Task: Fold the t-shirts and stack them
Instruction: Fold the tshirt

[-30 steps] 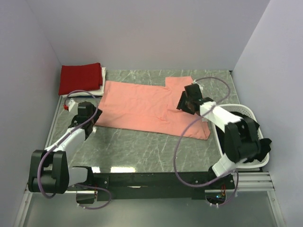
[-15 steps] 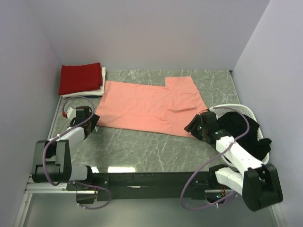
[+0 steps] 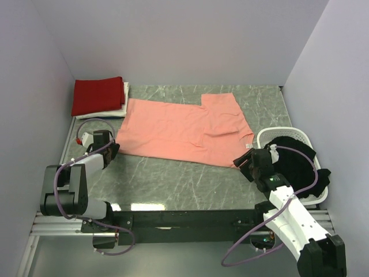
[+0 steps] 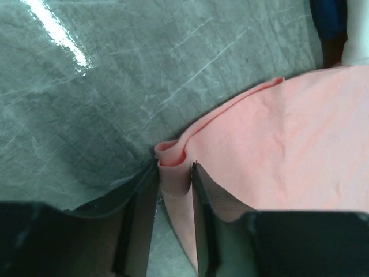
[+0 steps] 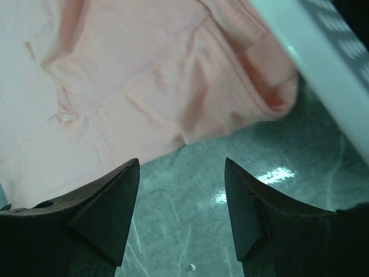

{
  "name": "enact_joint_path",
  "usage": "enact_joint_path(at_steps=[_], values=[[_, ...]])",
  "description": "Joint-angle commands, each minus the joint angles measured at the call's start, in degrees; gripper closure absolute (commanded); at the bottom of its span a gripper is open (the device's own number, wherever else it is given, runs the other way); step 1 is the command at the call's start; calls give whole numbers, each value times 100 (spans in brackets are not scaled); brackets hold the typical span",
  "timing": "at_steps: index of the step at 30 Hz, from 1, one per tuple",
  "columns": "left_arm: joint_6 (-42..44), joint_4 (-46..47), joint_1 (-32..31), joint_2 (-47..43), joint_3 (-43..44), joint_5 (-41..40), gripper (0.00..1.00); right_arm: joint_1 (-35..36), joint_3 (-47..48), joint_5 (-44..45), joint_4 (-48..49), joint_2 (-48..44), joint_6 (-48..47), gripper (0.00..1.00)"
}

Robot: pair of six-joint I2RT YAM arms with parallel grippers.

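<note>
Pinching near-left corner of pink shirt (image 4: 288, 144): my left gripper (image 4: 174, 168), closing on cloth. My right gripper (image 5: 181, 164): wide, empty, near-right corner just ahead. Long axis runs between them.

A spread shirt (image 3: 184, 130) lay across the middle of the table (image 3: 173, 179). Folded shirts (image 3: 98, 95) sat stacked in its back left corner. A basket (image 3: 270, 134) stood at the right edge, another shirt (image 3: 297, 161) inside.

The whole table (image 3: 173, 179) is viewed from above and behind the arm bases. Each wrist view is aimed down, close to the surface, past the left fingers (image 4: 137, 225) or the right fingers (image 5: 106, 216). The salmon-pink t-shirt (image 3: 184, 130) beyond their tips is shared by all three views.
</note>
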Motion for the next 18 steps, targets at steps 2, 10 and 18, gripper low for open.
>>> enact_joint_path(at_steps=[2, 10, 18], values=[[51, -22, 16, 151, -1, -104, 68, -47, -63, 452, -330, -93, 333, 33], [60, 66, 16, 265, -27, -34, 73, -47, -81, 637, -129, 477, 395, 33], [122, -5, 16, 205, 34, -51, 89, -196, 182, 1015, 469, 1514, 114, 37]])
